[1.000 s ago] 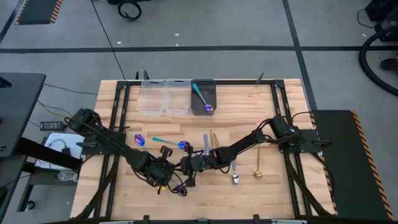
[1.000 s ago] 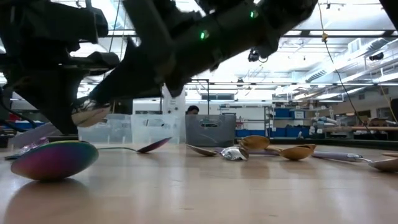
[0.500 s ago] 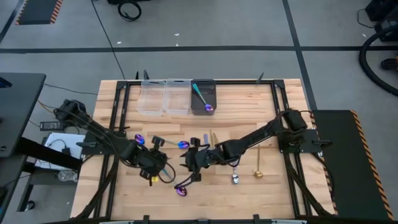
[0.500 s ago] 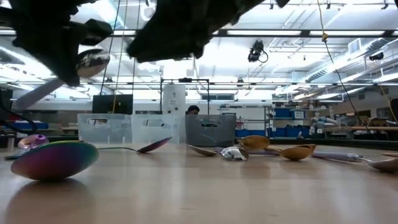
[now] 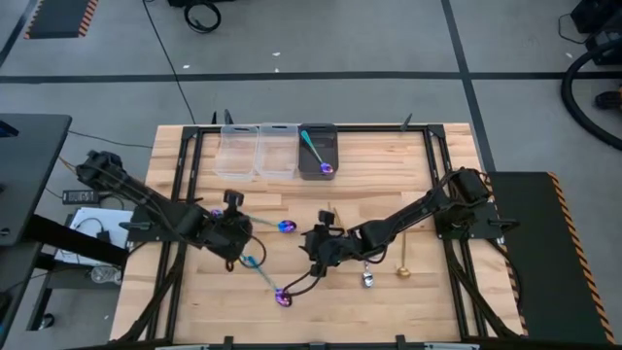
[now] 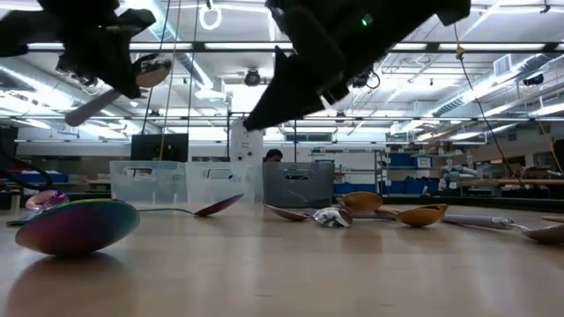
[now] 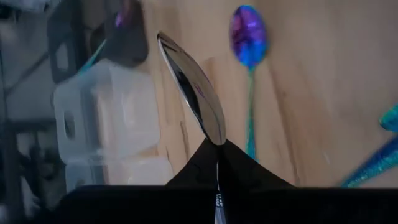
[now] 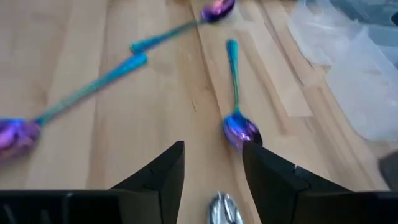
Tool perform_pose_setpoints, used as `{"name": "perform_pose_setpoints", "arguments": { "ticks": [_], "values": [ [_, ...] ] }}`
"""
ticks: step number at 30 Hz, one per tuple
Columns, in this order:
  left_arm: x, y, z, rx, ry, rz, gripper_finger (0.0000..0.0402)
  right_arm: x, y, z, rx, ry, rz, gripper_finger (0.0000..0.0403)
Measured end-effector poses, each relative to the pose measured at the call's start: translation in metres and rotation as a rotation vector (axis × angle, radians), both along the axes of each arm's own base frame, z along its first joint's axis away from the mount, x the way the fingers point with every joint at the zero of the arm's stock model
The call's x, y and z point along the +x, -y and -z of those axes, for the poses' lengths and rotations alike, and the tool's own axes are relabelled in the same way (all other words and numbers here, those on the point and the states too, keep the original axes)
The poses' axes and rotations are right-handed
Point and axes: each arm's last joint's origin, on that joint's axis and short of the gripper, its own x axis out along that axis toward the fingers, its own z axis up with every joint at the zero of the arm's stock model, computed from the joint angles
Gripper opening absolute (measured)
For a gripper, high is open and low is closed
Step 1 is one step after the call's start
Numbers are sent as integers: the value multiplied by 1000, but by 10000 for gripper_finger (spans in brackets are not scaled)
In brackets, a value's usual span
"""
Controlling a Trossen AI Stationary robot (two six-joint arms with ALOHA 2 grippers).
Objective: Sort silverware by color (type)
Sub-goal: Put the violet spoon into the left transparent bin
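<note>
Clamping the silver spoon (image 7: 198,93), left gripper (image 5: 231,226) needed a level carry to the clear bins (image 5: 257,151). Right gripper (image 8: 211,163) hovered agape, empty, over the table (image 5: 428,185).

1. You have a wooden bench (image 5: 447,292) under everything.
2. At its far edge sit two clear bins (image 5: 257,152) and one dark grey bin (image 5: 333,146), side by side.
3. Grey floor (image 5: 321,58) surrounds you.
</note>
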Motion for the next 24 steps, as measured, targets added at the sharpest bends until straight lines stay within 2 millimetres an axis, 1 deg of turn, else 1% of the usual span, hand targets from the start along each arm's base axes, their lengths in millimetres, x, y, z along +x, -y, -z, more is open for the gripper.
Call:
{"name": "perform_pose_setpoints", "arguments": {
  "ticks": [2, 5, 9, 11, 15, 18, 20, 24],
  "values": [
    [1, -9, -3, -27, 23, -57, 5, 0, 0, 0, -13, -4, 10, 171],
    [2, -26, -10, -89, 54, -131, 5, -6, 3, 1, -55, -58, 25, 171],
    [7, -55, -19, -190, 125, -219, 5, -15, 8, -15, -113, -63, 89, 171],
    [11, -72, -24, -234, 181, -271, 5, -20, 10, -18, -133, -48, 114, 171],
    [16, -108, -28, -293, 273, -409, 7, -35, 16, -14, -152, -47, 154, 170],
    [18, -133, -30, -324, 351, -512, 12, -44, 20, -11, -128, -12, 176, 170],
    [21, -149, -32, -364, 425, -552, 12, -49, 22, -9, -115, 11, 179, 170],
    [21, -176, -32, -444, 484, -598, 11, -55, 24, -9, -91, 57, 183, 170]
  ]
}}
